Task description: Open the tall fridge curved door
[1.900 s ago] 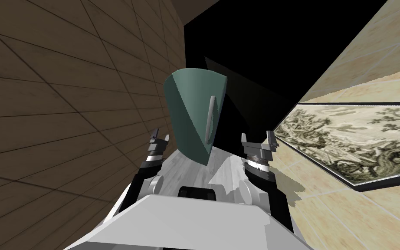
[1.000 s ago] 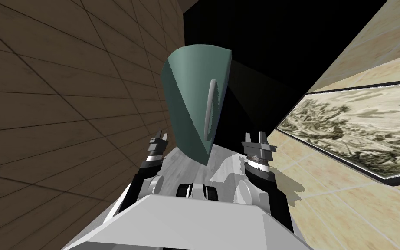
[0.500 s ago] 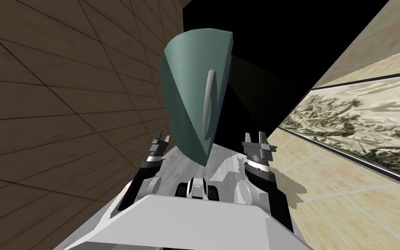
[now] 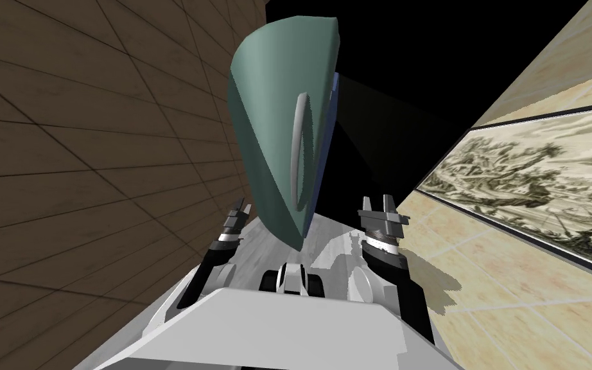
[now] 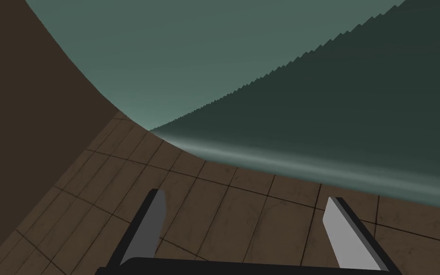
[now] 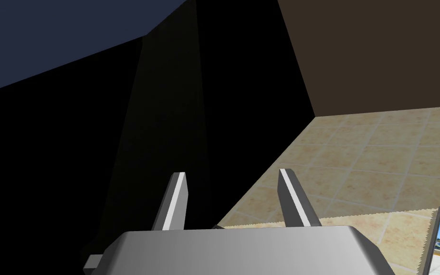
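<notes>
— Curved green door (image 4: pixel 266 115)?
— Seen at twelve o'clock, untouched. Left gripper (image 4: pixel 238 214) and right gripper (image 4: pixel 378 207) are held spread, empty.
— Stiff, weighty swing expected; grey handle (image 4: pixel 296 151) is best clamped mid-bar.

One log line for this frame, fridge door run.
phase: pre-grasp | left gripper: open, low beside green door | right gripper: open, empty | handle: ungripped
</notes>
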Tool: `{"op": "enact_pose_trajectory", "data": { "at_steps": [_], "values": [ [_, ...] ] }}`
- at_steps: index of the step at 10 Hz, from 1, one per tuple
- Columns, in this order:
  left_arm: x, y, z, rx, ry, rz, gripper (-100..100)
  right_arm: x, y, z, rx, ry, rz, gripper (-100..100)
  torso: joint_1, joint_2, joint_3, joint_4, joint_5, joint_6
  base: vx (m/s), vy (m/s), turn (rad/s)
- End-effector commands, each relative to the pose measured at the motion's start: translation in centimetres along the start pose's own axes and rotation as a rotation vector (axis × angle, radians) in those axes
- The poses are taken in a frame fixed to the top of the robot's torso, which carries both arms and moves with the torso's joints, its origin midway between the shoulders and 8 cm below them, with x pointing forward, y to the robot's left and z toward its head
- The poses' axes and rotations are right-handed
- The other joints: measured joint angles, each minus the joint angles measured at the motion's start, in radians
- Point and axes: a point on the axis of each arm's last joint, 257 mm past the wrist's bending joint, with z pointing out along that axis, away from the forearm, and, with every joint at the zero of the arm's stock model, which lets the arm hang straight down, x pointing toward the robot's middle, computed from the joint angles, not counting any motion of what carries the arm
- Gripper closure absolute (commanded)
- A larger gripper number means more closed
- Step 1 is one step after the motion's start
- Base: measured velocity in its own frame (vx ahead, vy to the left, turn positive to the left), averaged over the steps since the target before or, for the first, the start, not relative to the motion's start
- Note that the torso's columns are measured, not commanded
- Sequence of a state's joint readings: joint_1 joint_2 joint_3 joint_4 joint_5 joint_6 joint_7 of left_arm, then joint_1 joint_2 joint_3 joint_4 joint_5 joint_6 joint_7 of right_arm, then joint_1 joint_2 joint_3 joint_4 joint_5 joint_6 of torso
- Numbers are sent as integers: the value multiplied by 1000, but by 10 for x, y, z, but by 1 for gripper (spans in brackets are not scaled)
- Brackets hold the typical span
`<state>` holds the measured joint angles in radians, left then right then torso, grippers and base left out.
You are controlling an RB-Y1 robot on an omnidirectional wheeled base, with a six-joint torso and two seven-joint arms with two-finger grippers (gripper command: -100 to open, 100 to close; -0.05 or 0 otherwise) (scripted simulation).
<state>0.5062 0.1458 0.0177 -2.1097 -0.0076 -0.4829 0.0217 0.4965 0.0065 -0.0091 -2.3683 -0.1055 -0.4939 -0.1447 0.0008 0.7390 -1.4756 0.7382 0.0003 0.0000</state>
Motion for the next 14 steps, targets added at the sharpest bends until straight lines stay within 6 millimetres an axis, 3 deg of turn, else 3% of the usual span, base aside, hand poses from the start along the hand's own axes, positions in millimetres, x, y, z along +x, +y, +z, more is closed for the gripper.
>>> {"op": "enact_pose_trajectory", "data": {
  "at_steps": [1,14],
  "values": [
    [-3,16,-5,-16,9,37,-100,0,0,0,0,0,0,0,0,2,1,1,0,0,61,-74,14],
    [-34,108,-50,-109,38,283,-100,0,0,0,0,0,0,0,0,-1,-1,0,0,0,81,-120,24]
  ]
}}
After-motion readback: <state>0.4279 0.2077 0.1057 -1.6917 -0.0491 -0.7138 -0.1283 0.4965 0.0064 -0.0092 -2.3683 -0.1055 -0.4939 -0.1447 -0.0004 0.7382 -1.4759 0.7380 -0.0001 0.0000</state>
